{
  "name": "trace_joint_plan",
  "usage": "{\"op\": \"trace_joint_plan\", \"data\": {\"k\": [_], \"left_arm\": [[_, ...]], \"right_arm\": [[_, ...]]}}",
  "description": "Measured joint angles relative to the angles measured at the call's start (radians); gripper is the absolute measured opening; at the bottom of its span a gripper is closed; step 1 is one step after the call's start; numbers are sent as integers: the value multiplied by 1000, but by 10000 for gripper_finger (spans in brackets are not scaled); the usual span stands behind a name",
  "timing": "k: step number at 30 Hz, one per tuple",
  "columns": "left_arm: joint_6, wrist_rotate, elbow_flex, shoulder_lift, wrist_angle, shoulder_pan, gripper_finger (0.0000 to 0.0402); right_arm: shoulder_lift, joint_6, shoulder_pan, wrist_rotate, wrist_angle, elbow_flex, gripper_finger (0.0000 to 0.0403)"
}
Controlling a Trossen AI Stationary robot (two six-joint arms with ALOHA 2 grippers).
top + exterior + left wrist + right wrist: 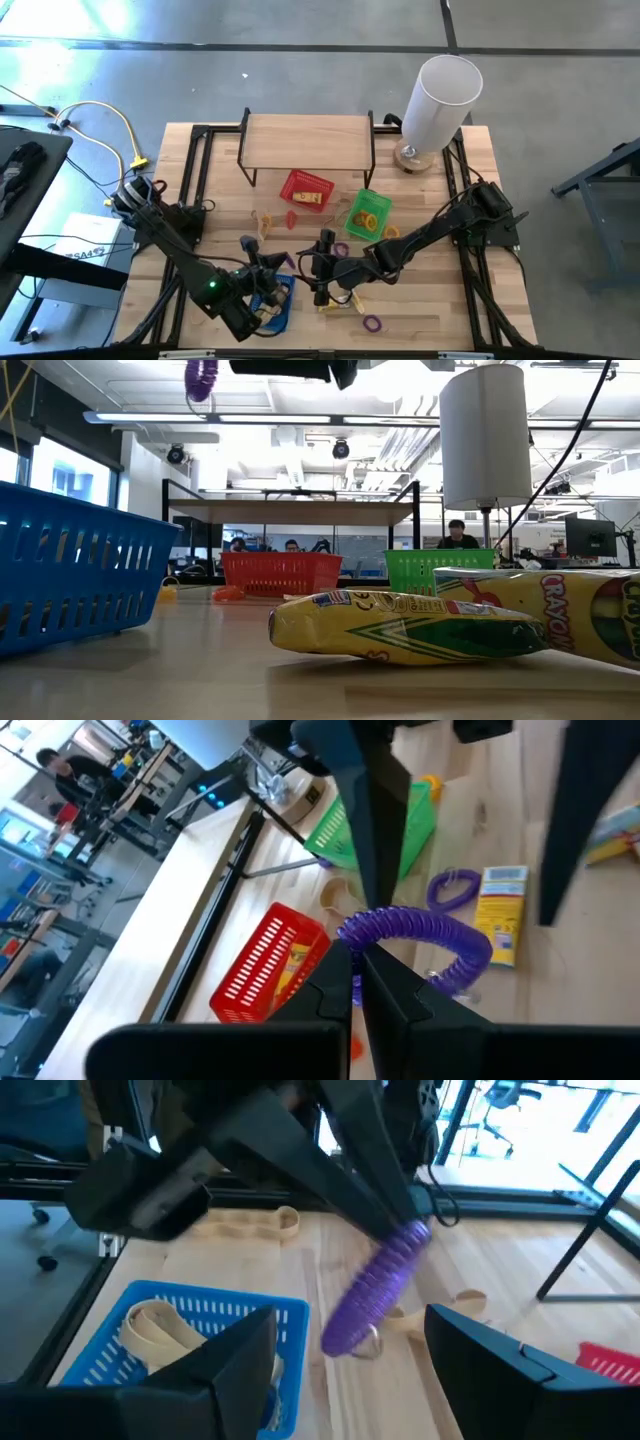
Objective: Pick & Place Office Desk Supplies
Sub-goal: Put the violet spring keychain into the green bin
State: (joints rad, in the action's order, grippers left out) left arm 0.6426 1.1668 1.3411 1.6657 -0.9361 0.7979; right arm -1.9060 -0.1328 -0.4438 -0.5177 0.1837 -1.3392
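Note:
A purple coiled loop [420, 932] hangs above the table's middle with my left gripper [355, 960] shut on one end of it. In the right wrist view the loop [380, 1290] slants down between the two fingers of my right gripper [350, 1320], which stands open. Those fingers flank the loop without touching it. In the high view the two grippers meet, left [288, 262] and right [322, 266], just beyond the blue basket [275, 300]. The low view shows the loop [200, 378] high above the tabletop. My left gripper pinches the purple loop's one end [362, 928] between its two fingers. The fingers [350, 1160] come slanting down from the table's left side. The rest of the loop sticks out past the fingertips, tilted downward and lifted clear of the table.
The blue basket holds pale tan bands [155, 1325]. A red basket [305, 190] and a green basket [367, 213] stand before a low shelf [305, 140]. A tall white cylinder [440, 95] stands far right. Yellow crayon boxes [400, 625] and purple loops [372, 323] lie near the front.

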Motion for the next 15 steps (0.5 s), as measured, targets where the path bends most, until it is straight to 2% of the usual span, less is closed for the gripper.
{"op": "trace_joint_plan", "data": {"k": [15], "left_arm": [[0, 17, 0, 0, 11, -42, 2]], "right_arm": [[0, -23, 52, -3, 8, 0, 244]]}}
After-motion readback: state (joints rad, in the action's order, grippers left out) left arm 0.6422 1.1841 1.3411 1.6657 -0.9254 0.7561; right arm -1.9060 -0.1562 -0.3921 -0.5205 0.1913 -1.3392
